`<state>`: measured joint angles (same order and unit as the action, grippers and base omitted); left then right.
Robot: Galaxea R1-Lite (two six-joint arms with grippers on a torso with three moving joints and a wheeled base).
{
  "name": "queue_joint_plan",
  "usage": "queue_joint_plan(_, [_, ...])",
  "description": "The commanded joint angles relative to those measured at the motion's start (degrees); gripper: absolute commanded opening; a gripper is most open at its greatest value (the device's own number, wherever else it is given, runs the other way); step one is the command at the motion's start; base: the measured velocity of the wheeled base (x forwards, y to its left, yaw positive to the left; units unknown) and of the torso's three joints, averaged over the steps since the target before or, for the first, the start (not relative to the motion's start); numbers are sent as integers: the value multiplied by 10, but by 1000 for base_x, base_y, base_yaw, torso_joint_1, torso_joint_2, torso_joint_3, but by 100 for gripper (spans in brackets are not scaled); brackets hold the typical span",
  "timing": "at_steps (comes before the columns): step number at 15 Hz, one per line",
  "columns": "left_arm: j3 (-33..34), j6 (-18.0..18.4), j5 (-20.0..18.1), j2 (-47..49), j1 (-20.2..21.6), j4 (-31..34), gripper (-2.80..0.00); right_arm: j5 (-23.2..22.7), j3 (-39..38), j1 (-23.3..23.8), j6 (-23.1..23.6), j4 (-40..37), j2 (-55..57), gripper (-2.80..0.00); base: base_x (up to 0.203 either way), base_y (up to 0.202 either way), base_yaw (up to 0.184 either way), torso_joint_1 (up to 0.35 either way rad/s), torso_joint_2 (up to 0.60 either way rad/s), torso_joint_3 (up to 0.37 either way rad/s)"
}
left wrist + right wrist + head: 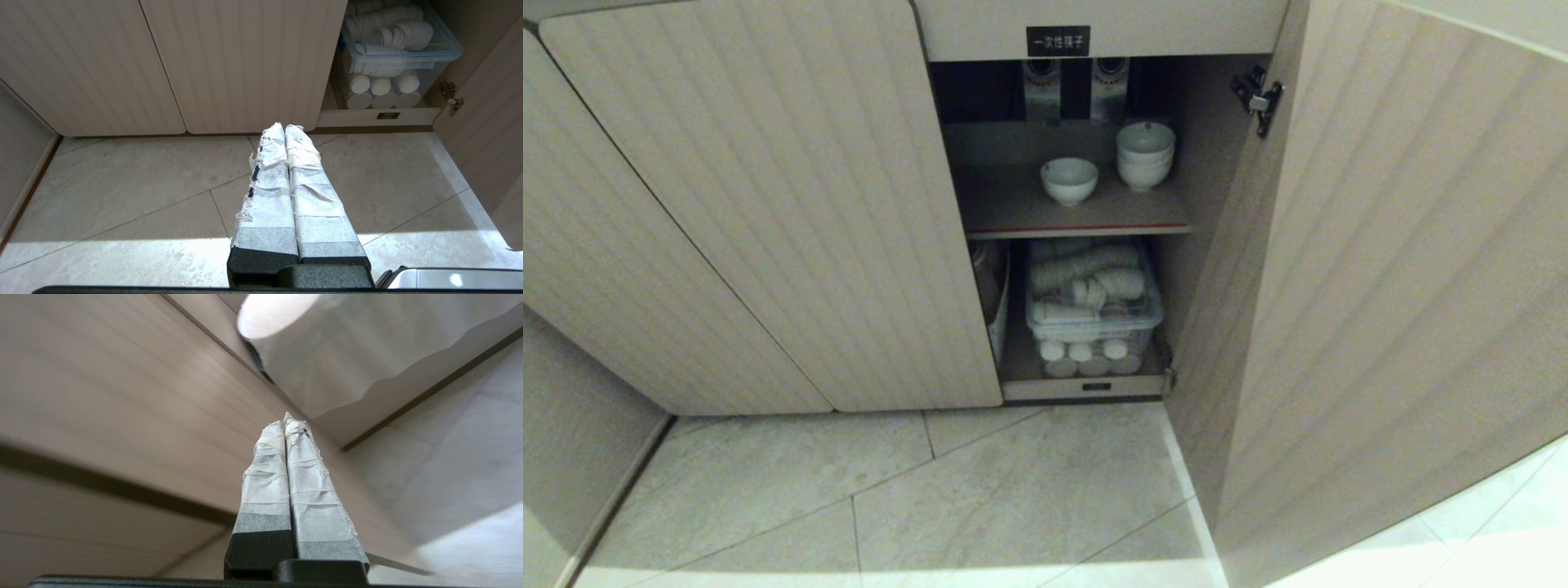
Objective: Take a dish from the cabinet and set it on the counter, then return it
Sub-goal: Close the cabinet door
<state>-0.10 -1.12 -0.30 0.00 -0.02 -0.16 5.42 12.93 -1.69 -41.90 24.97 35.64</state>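
The beige ribbed cabinet (768,204) has its right door (1380,286) swung open. A single white dish (1068,180) sits on the red-edged shelf (1078,231), beside a short stack of like bowls (1145,153). A black label (1058,41) hangs above the opening. The counter is out of view. My left gripper (284,127) is shut and empty, low over the floor tiles in front of the closed doors. My right gripper (284,421) is shut and empty, its taped fingers pointing at a beige ribbed panel; neither arm shows in the head view.
Below the shelf stands a clear plastic bin (1093,302) holding stacked white cups and lids, also in the left wrist view as the bin (398,49). A metal hinge (1260,100) juts from the open door. Grey floor tiles (931,506) spread before the cabinet.
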Motion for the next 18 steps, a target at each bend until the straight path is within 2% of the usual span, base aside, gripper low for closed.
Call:
queue_joint_plan(1, [0,0,0,0,0,0,-280,0,4,-21,-59,34,67,-280,0,0,0,0,0,0])
queue_joint_plan(5, [0,0,0,0,-1,0,-280,-7,6,-79,-122,33,72,-280,0,0,0,0,0,0])
queue_joint_plan(12, [0,0,0,0,0,0,-280,-22,5,-138,-177,39,76,-280,0,0,0,0,0,0])
queue_joint_plan(18, [0,0,0,0,-1,0,-280,-23,3,-162,-187,96,103,-280,0,0,0,0,0,0])
